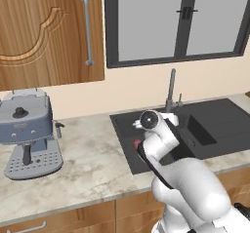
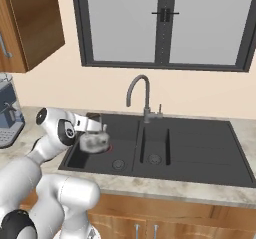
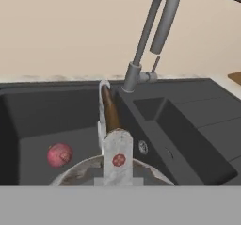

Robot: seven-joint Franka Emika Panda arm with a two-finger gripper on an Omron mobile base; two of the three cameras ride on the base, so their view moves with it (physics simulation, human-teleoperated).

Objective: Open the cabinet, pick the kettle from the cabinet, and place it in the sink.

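Note:
The small silver-grey kettle (image 2: 94, 142) hangs over the left basin of the black sink (image 2: 200, 150), close to its left rim. My gripper (image 2: 89, 125) is shut on the kettle's arched dark handle from the side. In the hand view the kettle (image 3: 80, 173) sits right below the camera, with its handle (image 3: 109, 110) rising up the middle and the sink (image 3: 202, 120) spread out beyond it. The grey faucet (image 2: 140, 91) stands behind the divider between the basins. The cabinet is on the wall at the left.
A small red round object (image 3: 60, 154) lies on the floor of the left basin. A blue-grey espresso machine (image 1: 27, 129) stands on the counter at the left. Above it hangs a wooden wall door (image 1: 44, 32) with a bar handle on its right edge. A window (image 2: 165, 23) is behind the faucet.

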